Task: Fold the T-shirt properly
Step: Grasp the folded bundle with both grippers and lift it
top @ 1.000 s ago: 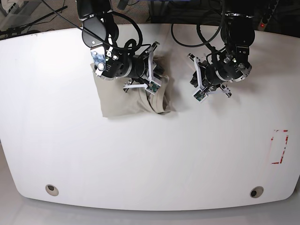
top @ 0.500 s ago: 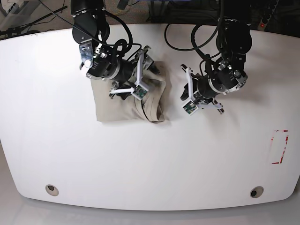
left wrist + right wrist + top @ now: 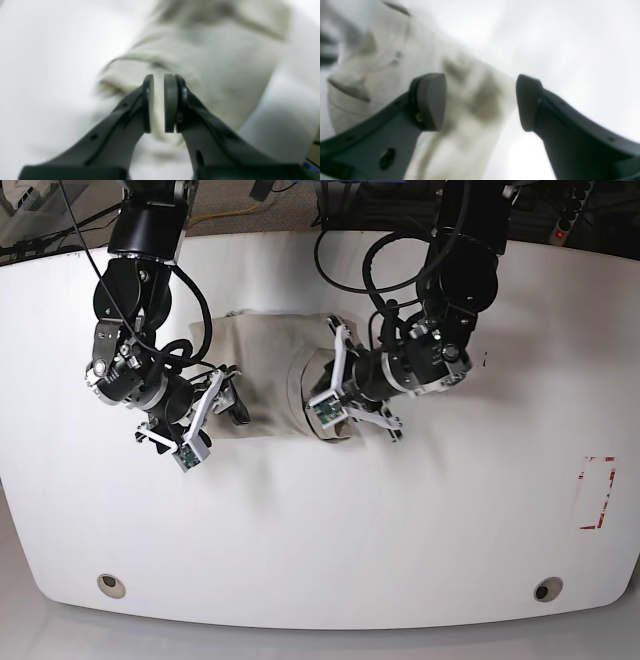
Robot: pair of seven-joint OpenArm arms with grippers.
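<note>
Base view: arms hide T-shirt (image 3: pixel 262 355) edges; left pincer (image 3: pixel 159 103) nearly closed, empty; right pincer (image 3: pixel 480 102) wide, empty.

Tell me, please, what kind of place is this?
Probably a robotics lab: two black robot arms work on a beige T-shirt on a white table, with cables behind it.

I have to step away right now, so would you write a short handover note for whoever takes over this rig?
Left gripper: fingers nearly shut with a thin gap, nothing between them, at the T-shirt's edge nearest the left arm.
Right gripper: fingers wide open, holding nothing, at the shirt's opposite edge.
T-shirt: a compact, rumpled folded bundle on the white table, between the two arms.
Done: folded into a small bundle.
Left: judge whether the uneven edge on the left gripper's side needs tidying; wrist views are blurred, so check before moving.
</note>
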